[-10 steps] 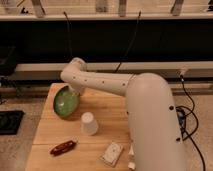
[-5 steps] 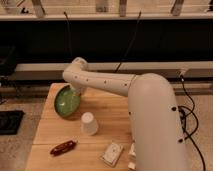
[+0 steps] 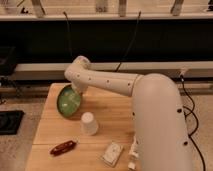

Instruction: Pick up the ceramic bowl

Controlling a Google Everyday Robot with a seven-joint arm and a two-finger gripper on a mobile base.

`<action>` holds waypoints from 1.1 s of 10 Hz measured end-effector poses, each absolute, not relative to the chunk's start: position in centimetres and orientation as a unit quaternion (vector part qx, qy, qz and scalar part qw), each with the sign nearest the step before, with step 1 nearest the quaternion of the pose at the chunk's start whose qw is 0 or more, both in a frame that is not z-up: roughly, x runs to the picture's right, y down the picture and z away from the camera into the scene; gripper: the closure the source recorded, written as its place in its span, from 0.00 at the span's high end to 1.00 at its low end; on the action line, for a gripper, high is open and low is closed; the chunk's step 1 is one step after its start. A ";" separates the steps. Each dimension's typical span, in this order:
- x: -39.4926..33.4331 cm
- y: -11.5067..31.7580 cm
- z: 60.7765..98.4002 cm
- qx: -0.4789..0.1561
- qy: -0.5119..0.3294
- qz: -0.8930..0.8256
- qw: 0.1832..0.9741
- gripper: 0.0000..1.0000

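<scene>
table point(image 3: 117, 107), one bowl point(image 3: 67, 102), gripper point(image 3: 76, 93) at rim

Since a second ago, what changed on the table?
The gripper, at the right rim of the ceramic bowl, rose slightly; the bowl moved slightly right. Upturned white cup, reddish-brown packet and white packet stayed put.

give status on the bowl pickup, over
Gripper at far rim of ceramic bowl, mostly hidden behind wrist. Bowl tilted, inside toward camera, far left of table. White cup upturned nearby, apart, not blocking.
</scene>
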State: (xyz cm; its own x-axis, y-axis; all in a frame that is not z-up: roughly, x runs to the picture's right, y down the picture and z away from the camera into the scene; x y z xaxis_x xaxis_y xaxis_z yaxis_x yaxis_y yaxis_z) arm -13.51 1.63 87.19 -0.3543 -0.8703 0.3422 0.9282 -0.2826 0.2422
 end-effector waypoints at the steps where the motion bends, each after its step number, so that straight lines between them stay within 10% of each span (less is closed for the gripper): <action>1: -13.2 1.3 87.0 -0.070 -0.201 -0.799 0.563 0.03; 11: -12.6 0.2 86.1 -0.054 -0.200 -0.814 0.543 0.03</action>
State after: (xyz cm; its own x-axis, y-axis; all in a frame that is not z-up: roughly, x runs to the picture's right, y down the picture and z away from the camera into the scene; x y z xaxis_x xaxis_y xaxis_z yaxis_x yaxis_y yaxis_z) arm -12.57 0.24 86.12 -0.4045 -0.8621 0.3052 0.9053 -0.3303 0.2670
